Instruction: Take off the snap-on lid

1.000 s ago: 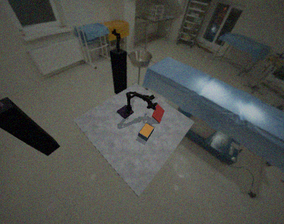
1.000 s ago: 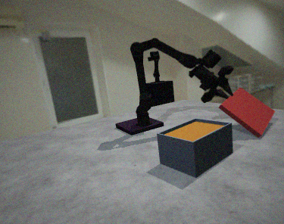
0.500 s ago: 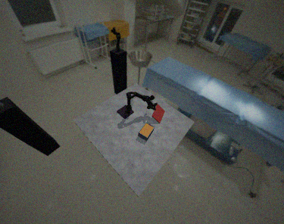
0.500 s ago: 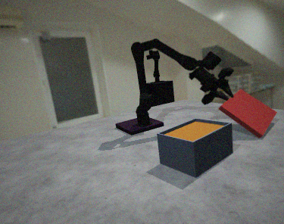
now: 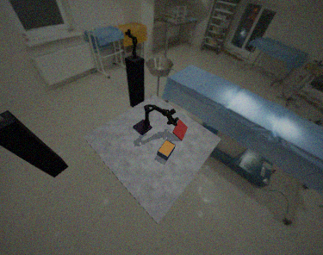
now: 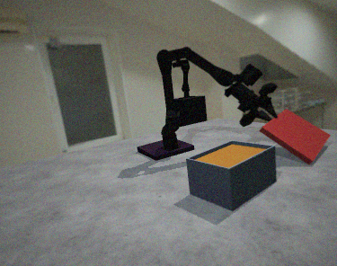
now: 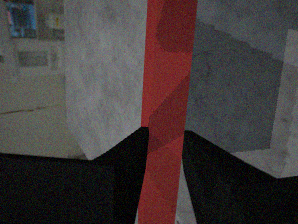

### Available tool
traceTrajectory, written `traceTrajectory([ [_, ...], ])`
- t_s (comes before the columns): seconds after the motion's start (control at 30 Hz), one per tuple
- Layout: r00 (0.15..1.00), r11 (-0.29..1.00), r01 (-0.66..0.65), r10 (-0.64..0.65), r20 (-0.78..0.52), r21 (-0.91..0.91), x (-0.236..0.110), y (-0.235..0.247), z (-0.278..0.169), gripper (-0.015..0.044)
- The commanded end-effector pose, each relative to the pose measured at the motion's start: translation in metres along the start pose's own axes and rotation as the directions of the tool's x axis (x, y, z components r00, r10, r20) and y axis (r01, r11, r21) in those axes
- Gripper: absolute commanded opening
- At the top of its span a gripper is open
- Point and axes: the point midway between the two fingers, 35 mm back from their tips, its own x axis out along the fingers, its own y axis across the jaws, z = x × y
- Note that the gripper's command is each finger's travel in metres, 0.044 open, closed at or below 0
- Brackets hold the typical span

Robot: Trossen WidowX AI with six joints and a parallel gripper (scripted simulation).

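Observation:
The dark blue storage box (image 5: 165, 152) (image 6: 232, 174) stands open on the table, its orange inside showing. The red lid (image 5: 180, 129) (image 6: 296, 135) (image 7: 165, 115) is off the box and hangs tilted in the air beyond it, its lower end close to the table. My gripper (image 5: 174, 121) (image 6: 261, 116) is shut on the lid's upper edge. In the wrist view the lid shows edge-on as a red strip between the dark fingers.
The arm's purple base plate (image 5: 142, 127) (image 6: 165, 149) sits behind the box on the grey table (image 5: 133, 164) (image 6: 81, 211). A black pillar (image 5: 134, 81) stands past the table's far corner. A long blue bed (image 5: 250, 116) lies to the right.

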Motion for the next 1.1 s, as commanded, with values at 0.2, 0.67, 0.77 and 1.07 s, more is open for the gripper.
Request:
traceTrajectory([
  [0.2,1.0,1.0,0.025,-0.025,0.016,-0.016,0.01,-0.018,0.005,0.0],
  [0.67,1.0,1.0,0.025,-0.025,0.016,-0.016,0.017,-0.026,0.005,0.0],
  [0.77,1.0,1.0,0.025,-0.025,0.016,-0.016,0.019,-0.028,0.006,0.0],
  [1.07,1.0,1.0,0.025,-0.025,0.016,-0.016,0.023,-0.034,0.006,0.0],
])
